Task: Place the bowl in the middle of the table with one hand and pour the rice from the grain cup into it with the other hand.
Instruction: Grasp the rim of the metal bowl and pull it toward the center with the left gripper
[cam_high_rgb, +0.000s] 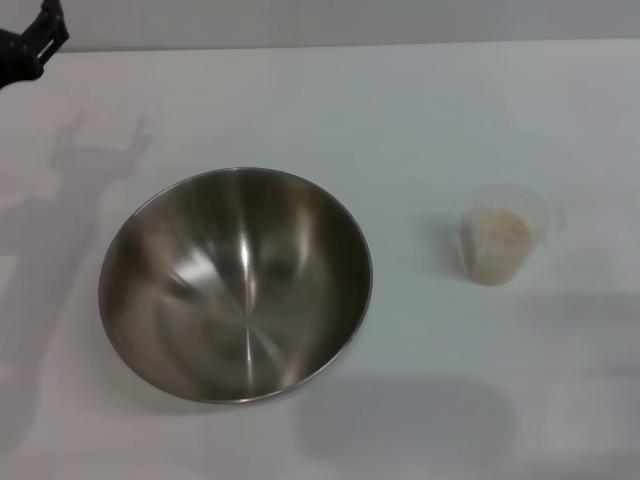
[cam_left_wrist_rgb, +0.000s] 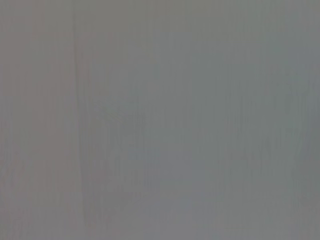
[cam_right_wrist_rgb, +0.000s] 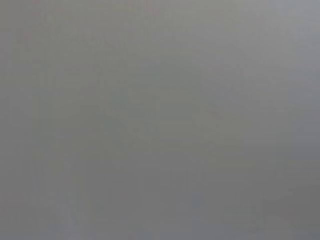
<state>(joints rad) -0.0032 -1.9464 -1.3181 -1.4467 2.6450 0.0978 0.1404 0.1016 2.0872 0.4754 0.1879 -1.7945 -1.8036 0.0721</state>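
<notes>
Only the head view gives us anything to read: both wrist views show a flat grey field. We see the steel mixing bowl (cam_high_rgb: 236, 285) on the white table (cam_high_rgb: 420, 110), left of centre and empty. At its 3 o'clock, well apart, the clear grain cup (cam_high_rgb: 503, 236) stands upright with rice (cam_high_rgb: 499, 232) inside. At 11 o'clock, cut off by the edge, sits the left gripper (cam_high_rgb: 30, 45); its fingers stand open. The right gripper lies outside every view.

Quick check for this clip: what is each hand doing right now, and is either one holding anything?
Left hand: at the table's far left corner, holding nothing; open.
Right hand: not in view.
</notes>
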